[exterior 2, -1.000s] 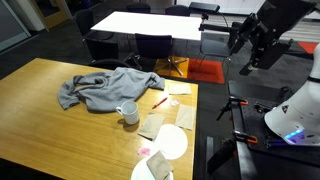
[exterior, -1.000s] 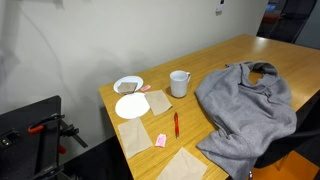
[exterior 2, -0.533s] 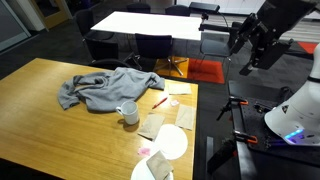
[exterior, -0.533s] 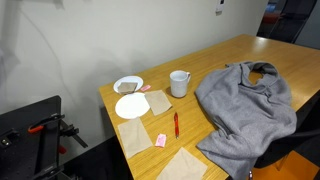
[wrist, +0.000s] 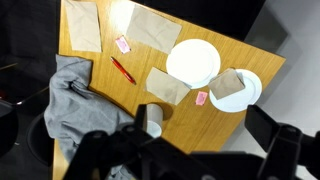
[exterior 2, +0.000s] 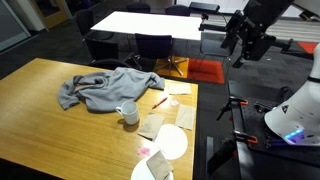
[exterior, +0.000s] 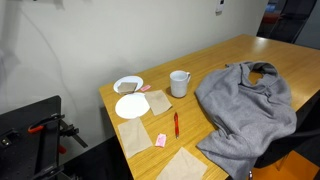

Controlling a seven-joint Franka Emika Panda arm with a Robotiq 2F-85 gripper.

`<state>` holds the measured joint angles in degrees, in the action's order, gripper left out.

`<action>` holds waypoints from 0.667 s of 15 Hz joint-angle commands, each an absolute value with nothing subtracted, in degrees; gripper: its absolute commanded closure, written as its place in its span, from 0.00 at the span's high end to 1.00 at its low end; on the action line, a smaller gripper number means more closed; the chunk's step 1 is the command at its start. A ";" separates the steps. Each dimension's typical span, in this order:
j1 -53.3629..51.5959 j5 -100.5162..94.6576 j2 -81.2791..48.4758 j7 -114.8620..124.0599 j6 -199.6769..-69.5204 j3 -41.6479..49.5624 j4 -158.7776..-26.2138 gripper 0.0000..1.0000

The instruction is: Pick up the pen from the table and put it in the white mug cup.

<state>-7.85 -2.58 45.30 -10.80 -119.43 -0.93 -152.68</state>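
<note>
The thin red pen (exterior: 176, 124) lies on the light-brown wooden table (exterior: 230, 58) near its front edge, between paper napkins; it also shows in an exterior view (exterior 2: 160, 101) and in the wrist view (wrist: 122, 69). The white mug cup (exterior: 179, 83) stands upright a little behind the pen, and shows in an exterior view (exterior 2: 128, 113) and the wrist view (wrist: 150, 120). My gripper (exterior 2: 240, 40) hangs high in the air, well off the table's end, far from the pen and the mug. In the wrist view my gripper (wrist: 205, 125) is open and empty, looking down on the table.
A crumpled grey cloth (exterior: 245, 105) covers the table beside the mug. A flat white plate (exterior: 131, 105), a shallow white bowl (exterior: 128, 85), brown napkins (exterior: 135, 135) and a small pink packet (exterior: 160, 139) lie near the table's end. Other tables and chairs (exterior 2: 150, 40) stand behind.
My arm has shifted a little to the left and slightly up in the exterior view that shows it. Nothing on the table has moved.
</note>
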 commanded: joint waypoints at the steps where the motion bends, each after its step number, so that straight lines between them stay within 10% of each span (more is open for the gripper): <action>1: -8.13 -4.98 38.62 -20.79 -121.92 3.60 -149.63 1.00; 10: -6.90 -10.37 25.11 -37.28 -134.37 9.40 -147.61 1.00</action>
<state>-7.64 -8.97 31.18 -32.74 -131.75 8.31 -150.59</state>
